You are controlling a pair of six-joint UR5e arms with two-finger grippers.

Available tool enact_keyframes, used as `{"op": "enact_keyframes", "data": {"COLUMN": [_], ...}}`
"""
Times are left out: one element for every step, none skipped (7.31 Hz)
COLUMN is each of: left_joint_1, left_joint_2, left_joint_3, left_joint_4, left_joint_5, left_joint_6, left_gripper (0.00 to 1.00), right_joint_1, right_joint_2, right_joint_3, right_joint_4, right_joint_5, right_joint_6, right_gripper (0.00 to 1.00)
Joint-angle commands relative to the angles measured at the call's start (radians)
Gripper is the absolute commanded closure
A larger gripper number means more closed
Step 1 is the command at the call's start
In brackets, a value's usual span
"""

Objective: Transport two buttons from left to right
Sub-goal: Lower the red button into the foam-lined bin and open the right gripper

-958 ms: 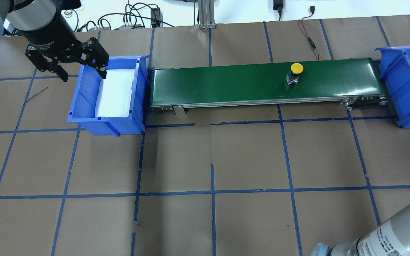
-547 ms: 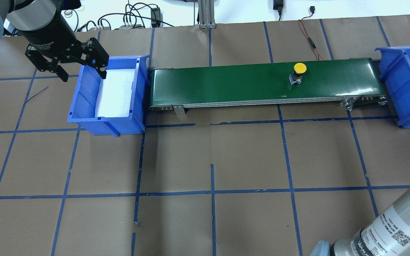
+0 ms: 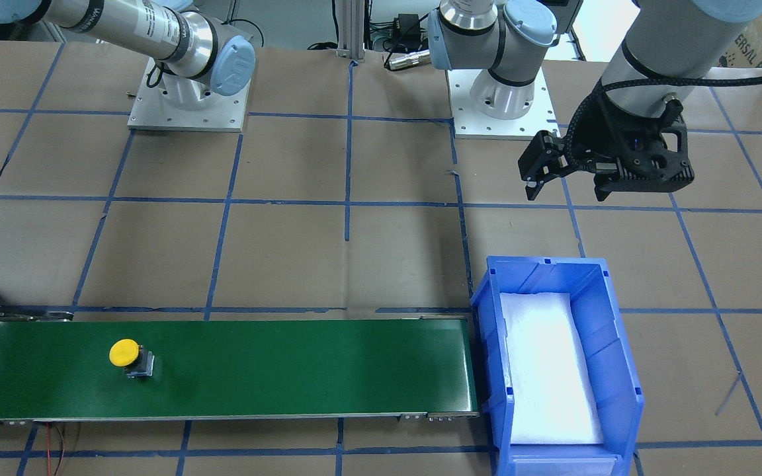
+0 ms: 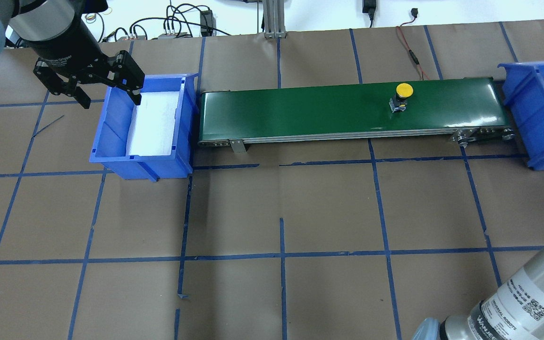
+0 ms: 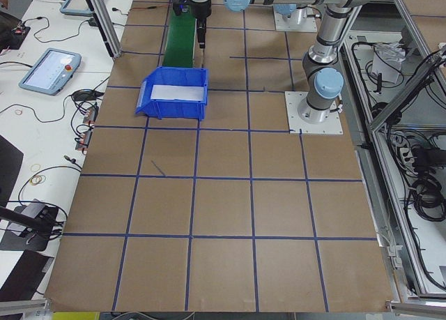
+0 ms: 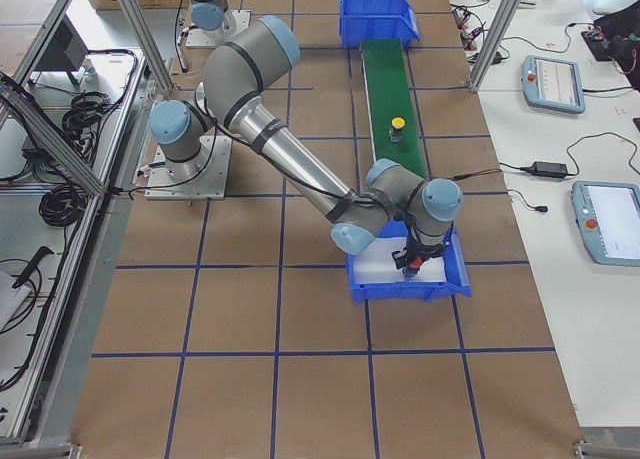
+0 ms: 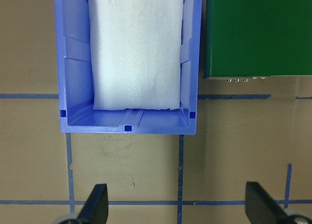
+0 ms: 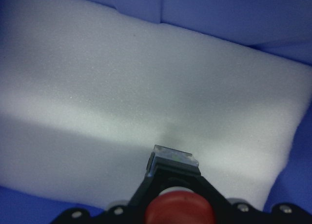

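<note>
The yellow-capped button (image 4: 403, 97) stands on the green conveyor belt (image 4: 300, 108), near its right end; it also shows in the front view (image 3: 128, 357). My right gripper (image 8: 174, 192) is shut on the red-capped button (image 8: 179, 210) and holds it low over the white foam inside the right blue bin (image 6: 400, 291). My left gripper (image 4: 109, 97) is open and empty. It hangs above the table by the near end of the left blue bin (image 4: 142, 163), whose white foam holds no button. In the left wrist view both fingertips (image 7: 95, 204) stand wide apart.
The belt runs between the two bins. The right bin (image 4: 522, 99) is at the belt's right end. Cables (image 4: 409, 52) lie behind the belt. My right arm's forearm (image 4: 527, 297) crosses the near right corner.
The yellow button has ridden the belt a little to the right. My right arm has shifted, and its gripper now shows at the right bin. My left gripper has stayed put.
</note>
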Motion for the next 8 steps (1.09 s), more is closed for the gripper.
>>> {"op": "enact_keyframes", "data": {"left_joint_1": [0.000,0.002,0.002,0.002,0.002,0.002,0.000,0.000], "left_joint_2": [0.000,0.000,0.000,0.000,0.000,0.000,0.000,0.000], "left_joint_3": [-0.007,-0.005,-0.005,-0.004,-0.002,-0.004,-0.004,-0.004], "left_joint_4": [0.005,0.007,0.005,0.005,0.005,0.005,0.005,0.005], "left_joint_5": [0.001,0.000,0.004,0.001,0.007,0.010,0.009,0.010], "left_joint_6": [0.002,0.002,0.002,0.001,0.002,0.002,0.002,0.001], "left_gripper": [0.00,0.00,0.00,0.00,0.00,0.00,0.00,0.00], "right_joint_1": [-0.004,-0.004,-0.004,-0.004,0.002,0.026,0.087,0.143], "right_joint_2": [-0.004,-0.010,-0.032,-0.086,-0.158,-0.200,-0.234,-0.240], "right_joint_3": [0.011,0.010,0.008,0.027,0.066,0.077,0.082,0.093], "right_joint_4": [0.000,0.000,0.001,0.024,0.053,0.116,0.148,0.150], "right_joint_5": [-0.003,-0.004,-0.007,-0.021,-0.038,-0.034,-0.038,-0.041], "right_joint_6": [0.018,0.024,0.034,0.088,0.132,0.192,0.240,0.301], "right_gripper": [0.00,0.00,0.00,0.00,0.00,0.00,0.00,0.00]}}
